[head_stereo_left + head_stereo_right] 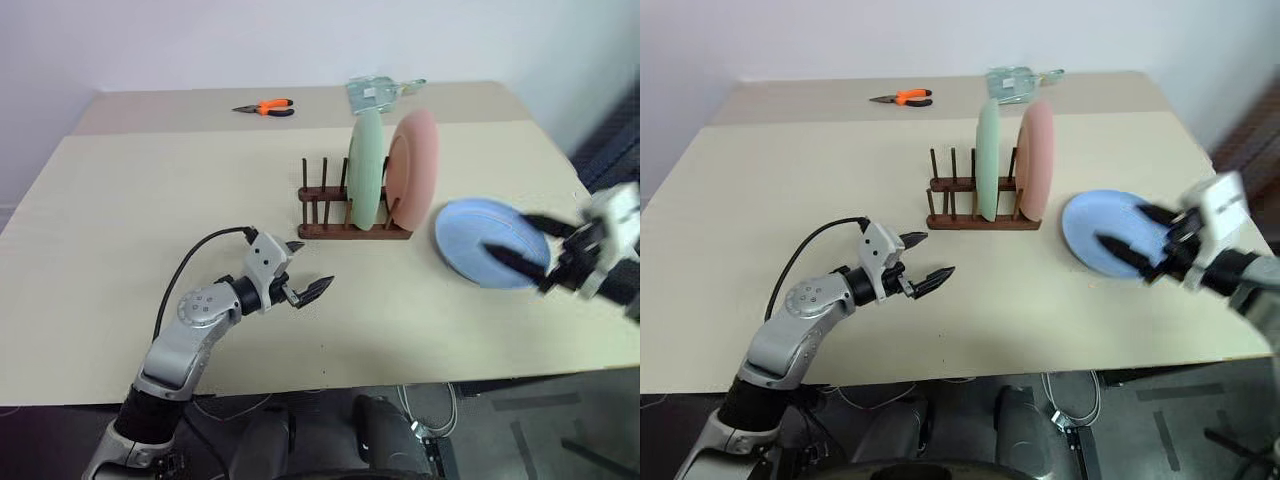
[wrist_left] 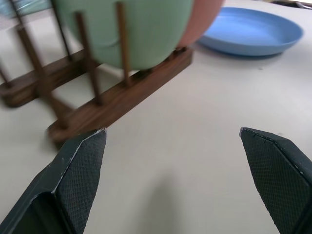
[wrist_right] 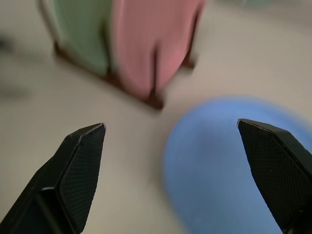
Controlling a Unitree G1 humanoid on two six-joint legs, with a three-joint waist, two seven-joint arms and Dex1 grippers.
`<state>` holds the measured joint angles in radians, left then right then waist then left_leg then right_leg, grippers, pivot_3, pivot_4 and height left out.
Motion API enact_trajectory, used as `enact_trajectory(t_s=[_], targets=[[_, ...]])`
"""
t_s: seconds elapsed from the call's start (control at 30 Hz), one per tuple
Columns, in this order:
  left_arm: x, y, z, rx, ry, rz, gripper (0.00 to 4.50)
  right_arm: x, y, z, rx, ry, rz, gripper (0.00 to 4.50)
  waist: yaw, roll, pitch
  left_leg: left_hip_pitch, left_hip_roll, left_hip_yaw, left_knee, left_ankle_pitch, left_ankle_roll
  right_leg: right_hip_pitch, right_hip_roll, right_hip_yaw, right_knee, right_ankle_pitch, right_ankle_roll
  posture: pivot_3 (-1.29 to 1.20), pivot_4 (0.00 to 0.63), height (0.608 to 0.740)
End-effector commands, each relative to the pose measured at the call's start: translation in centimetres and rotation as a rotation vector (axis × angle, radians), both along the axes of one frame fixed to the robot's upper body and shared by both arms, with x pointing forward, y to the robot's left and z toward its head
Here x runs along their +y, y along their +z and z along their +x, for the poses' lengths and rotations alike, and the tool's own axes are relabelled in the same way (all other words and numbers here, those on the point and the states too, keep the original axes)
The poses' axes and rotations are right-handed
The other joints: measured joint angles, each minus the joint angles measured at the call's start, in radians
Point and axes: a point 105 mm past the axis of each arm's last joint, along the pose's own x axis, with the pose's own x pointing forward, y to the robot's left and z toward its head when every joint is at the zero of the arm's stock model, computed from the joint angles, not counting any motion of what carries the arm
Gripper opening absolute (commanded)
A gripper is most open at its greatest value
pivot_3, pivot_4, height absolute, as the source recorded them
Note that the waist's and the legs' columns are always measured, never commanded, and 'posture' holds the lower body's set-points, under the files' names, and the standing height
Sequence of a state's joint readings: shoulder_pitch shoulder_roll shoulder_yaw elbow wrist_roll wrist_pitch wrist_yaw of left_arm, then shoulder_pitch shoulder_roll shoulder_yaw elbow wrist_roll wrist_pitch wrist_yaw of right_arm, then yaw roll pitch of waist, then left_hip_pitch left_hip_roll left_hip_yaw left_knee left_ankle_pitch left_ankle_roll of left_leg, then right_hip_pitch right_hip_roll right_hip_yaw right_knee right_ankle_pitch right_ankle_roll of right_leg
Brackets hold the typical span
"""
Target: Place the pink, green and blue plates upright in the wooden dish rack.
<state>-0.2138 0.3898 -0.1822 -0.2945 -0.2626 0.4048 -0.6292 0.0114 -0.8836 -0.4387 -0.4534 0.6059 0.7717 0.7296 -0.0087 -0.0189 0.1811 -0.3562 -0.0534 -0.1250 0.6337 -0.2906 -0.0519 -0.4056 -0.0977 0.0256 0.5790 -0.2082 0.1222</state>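
The right gripper (image 3: 170,131) is wide open. Past it the blue plate (image 3: 219,165) lies flat. The pink plate (image 3: 151,44) and green plate (image 3: 80,29) stand in the rack (image 3: 155,101).

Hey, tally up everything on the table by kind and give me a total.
Plates: 3, namely green and pink standing in the rack, blue flat on the table
Dish rack: 1
Pliers: 1
Clear packet at the far edge: 1
Total: 6

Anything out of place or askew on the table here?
The light blue plastic plate lies flat on the table beside the dark wooden dish rack, unracked; the mint green plate and salmon pink plate stand upright in it.
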Motion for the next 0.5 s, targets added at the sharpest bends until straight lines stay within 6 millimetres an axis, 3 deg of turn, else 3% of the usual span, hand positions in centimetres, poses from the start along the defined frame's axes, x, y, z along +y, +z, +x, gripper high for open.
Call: enact_trajectory(t_s=[0.03,0.13,0.23,0.27,0.33,0.5], targets=[[-0.4,0.9,-0.1,-0.048,-0.022,-0.004,4.50,1.3,-1.6,1.5,-0.067,-0.029,-0.143,4.44,-0.005,0.000,0.000,0.000,0.000,0.000,0.000,0.000,0.000,0.000,0.000,0.000,0.000,0.000,0.000,0.00,0.150,0.740],[-0.3,1.0,-0.1,-0.052,-0.016,-0.001,4.50,0.4,-4.5,3.1,-0.072,-0.099,-0.312,4.44,-0.003,-0.001,0.000,0.001,0.001,0.000,0.000,0.000,0.000,-0.001,0.000,-0.001,0.000,0.000,0.000,0.00,0.150,0.740],[-0.1,0.9,-0.2,-0.054,-0.009,0.006,4.50,0.3,-5.9,3.7,-0.047,-0.117,-0.318,4.44,0.005,-0.002,0.000,0.000,0.000,-0.001,0.001,0.000,0.000,-0.004,0.000,-0.001,-0.001,0.002,-0.003,0.00,0.150,0.740],[0.0,0.8,-0.2,-0.054,-0.003,0.007,4.50,0.1,-6.6,3.9,-0.036,-0.113,-0.352,4.21,0.009,-0.002,0.000,0.000,-0.001,-0.001,0.001,0.000,0.000,-0.004,-0.001,-0.001,-0.001,0.002,-0.003,0.00,0.150,0.740],[0.1,0.8,-0.2,-0.056,0.004,0.008,4.50,-0.8,-7.4,4.6,-0.042,-0.149,-0.422,3.61,0.016,-0.002,0.000,0.000,-0.001,-0.002,0.000,0.000,0.001,-0.004,-0.001,-0.001,-0.001,0.002,-0.003,0.00,0.150,0.740],[0.1,0.8,-0.2,-0.062,0.011,0.014,4.50,-2.0,-7.0,6.0,-0.087,-0.202,-0.490,1.17,0.023,-0.002,0.000,0.001,-0.001,-0.002,0.004,0.000,0.001,-0.002,0.000,-0.002,0.000,0.001,0.000,0.00,0.150,0.740]])
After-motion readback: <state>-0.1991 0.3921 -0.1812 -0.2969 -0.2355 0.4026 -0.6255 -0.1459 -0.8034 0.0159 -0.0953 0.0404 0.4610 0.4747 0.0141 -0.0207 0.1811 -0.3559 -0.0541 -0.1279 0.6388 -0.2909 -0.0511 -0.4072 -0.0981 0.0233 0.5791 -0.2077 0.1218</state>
